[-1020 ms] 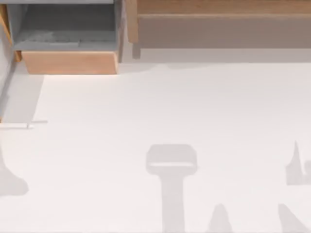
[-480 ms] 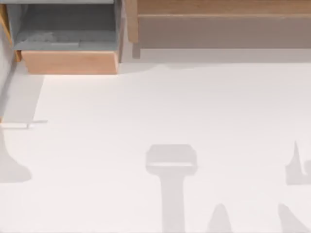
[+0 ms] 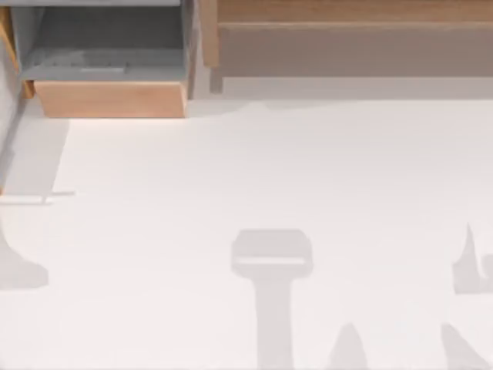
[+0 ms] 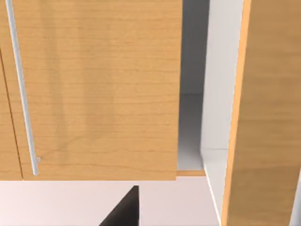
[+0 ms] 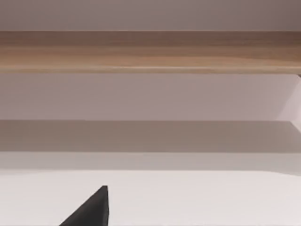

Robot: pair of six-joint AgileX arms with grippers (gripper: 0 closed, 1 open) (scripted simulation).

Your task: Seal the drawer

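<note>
One boxy drawer with grey inner walls and floor and a plain light orange-brown wooden front board (image 3: pixel 110 99) stood pulled out at about eleven o'clock on the smooth white table (image 3: pixel 254 169), its grey interior open to view from above. Beside it, toward one o'clock, ran the long wooden unit with a brown-grey panel (image 3: pixel 354 48), flat-faced and matte.

From the left wrist view a broad pale wooden board (image 4: pixel 94 89) with fine grain filled much of the frame, and a thin bright metal bar handle (image 4: pixel 21 94) ran along it near one edge; a grey gap lay between that board and a second wooden panel (image 4: pixel 268 113). A dark wedge of the left gripper (image 4: pixel 123 209) poked in at the frame's edge, apart from the wood, and I could not tell whether it was released or clenched. A like dark tip of the right gripper (image 5: pixel 89 209) showed over bare tabletop, facing the long unit's wooden ledge (image 5: pixel 150 51); its state I could not tell either.

By my reckoning the work was at the approach step, the drawer not yet shut. The next move seemed to call for a squarely placed contact on the front board and a straight, even push toward twelve o'clock, lest the box skew and bind
</note>
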